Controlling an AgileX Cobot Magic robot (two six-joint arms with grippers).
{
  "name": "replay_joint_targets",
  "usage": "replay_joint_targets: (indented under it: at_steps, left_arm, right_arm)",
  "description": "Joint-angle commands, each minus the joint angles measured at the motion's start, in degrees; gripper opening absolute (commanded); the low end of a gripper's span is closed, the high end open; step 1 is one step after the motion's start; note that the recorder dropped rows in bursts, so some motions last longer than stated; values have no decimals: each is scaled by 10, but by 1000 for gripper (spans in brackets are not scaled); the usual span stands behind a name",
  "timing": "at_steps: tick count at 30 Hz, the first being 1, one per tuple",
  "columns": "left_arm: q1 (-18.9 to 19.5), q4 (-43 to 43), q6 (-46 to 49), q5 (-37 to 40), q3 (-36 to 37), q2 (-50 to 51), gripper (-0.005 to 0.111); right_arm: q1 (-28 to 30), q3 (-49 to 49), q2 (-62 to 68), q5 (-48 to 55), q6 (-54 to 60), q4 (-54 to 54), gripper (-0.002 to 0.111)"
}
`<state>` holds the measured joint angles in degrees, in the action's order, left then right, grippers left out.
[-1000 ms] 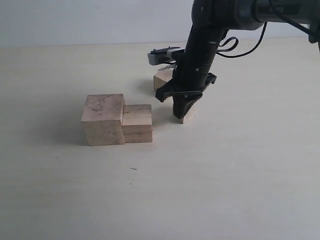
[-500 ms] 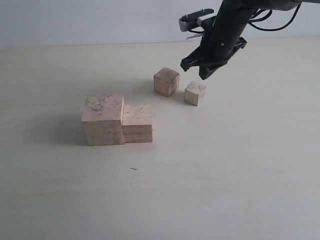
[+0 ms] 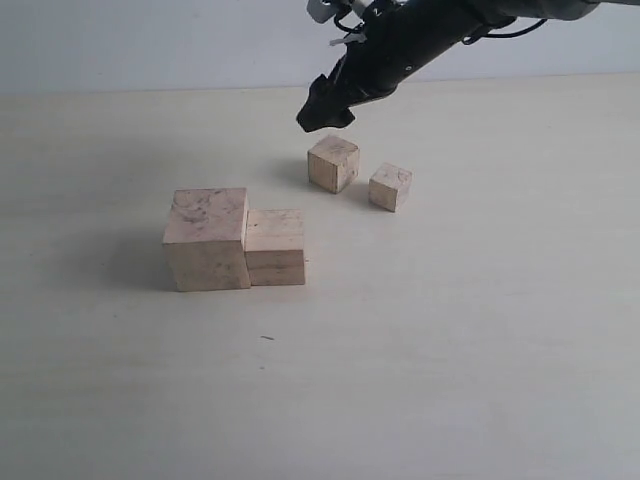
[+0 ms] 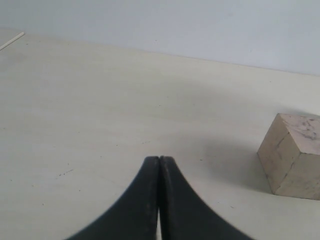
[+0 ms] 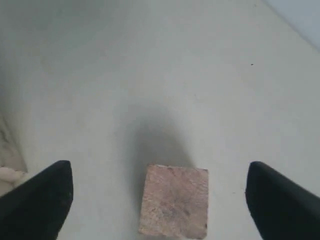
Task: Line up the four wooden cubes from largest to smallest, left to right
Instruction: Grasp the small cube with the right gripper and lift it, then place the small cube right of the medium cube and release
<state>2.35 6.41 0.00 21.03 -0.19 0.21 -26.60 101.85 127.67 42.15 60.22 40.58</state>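
Note:
The largest cube (image 3: 207, 238) and the second cube (image 3: 275, 246) stand touching, side by side, at the left. Farther back to the right, the third cube (image 3: 333, 163) and the smallest cube (image 3: 390, 186) stand slightly apart. My right gripper (image 3: 325, 110) hangs open above and just behind the third cube, holding nothing. The right wrist view has a cube (image 5: 175, 207) on the table between the wide-spread fingers (image 5: 42, 197). My left gripper (image 4: 159, 159) is shut and empty, well above the table, with one cube (image 4: 295, 155) off to its side. It does not show in the exterior view.
The pale table (image 3: 450, 350) stretches bare in front of and to the right of the cubes. A light wall (image 3: 150, 40) runs along its far edge. A pale block edge (image 5: 10, 165) shows at the border of the right wrist view.
My right gripper has let go of the smallest cube, risen, and swung left to hang over the third cube. The smallest cube now stands free beside the third.

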Motion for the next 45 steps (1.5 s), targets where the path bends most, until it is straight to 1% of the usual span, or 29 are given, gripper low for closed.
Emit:
replay_joint_targets:
  at_steps: [1, 7, 11, 13, 14, 16, 17, 18, 20, 21, 22, 24, 29, 32, 35, 39, 42, 45]
  left_arm:
    - [-3, 3, 0, -3, 2, -2, 0]
    - [-3, 3, 0, -3, 2, -2, 0]
    - [-3, 3, 0, -3, 2, -2, 0]
    - [-3, 3, 0, -3, 2, -2, 0]
    - [-3, 3, 0, -3, 2, -2, 0]
    - [-3, 3, 0, -3, 2, -2, 0]
    - [-3, 3, 0, -3, 2, -2, 0]
    - [-3, 3, 0, -3, 2, -2, 0]
    - [-3, 3, 0, -3, 2, -2, 0]
    - [-3, 3, 0, -3, 2, -2, 0]
    - [-3, 3, 0, -3, 2, -2, 0]
    - [-3, 3, 0, -3, 2, -2, 0]
    - [-3, 3, 0, -3, 2, -2, 0]
    - [-3, 3, 0, -3, 2, -2, 0]
    - [-3, 3, 0, -3, 2, -2, 0]
    - [-3, 3, 0, -3, 2, -2, 0]
    - [-3, 3, 0, -3, 2, -2, 0]
    - [-3, 3, 0, -3, 2, -2, 0]
  right_arm:
    - [0, 2, 26, -29, 12, 8, 90]
    - [0, 2, 57, -48, 13, 10, 90]
    - [0, 2, 72, -39, 13, 13, 90]
    - [0, 2, 79, -38, 13, 10, 88]
    - [0, 2, 79, -38, 12, 7, 85]
    - [0, 2, 80, -38, 12, -3, 75]
    - [0, 2, 80, -36, 12, -6, 65]
    - [0, 2, 76, -28, 12, -6, 52]
    - [0, 2, 65, -5, 12, -6, 22]
    - [0, 2, 56, 11, 11, -7, 4]
    - [0, 2, 44, 23, 5, -10, 1]
    - [0, 2, 16, 40, 5, -23, 0]
    - [0, 2, -52, 99, 17, -70, 0]
    - [0, 2, -90, 167, 46, -116, 0]
    - [0, -8, -115, 241, 92, -127, 0]
    - [0, -52, -139, 243, 121, -119, 0]
    - [0, -108, -155, 238, 167, -116, 0]
    - [0, -160, -158, 194, 237, -66, 0]
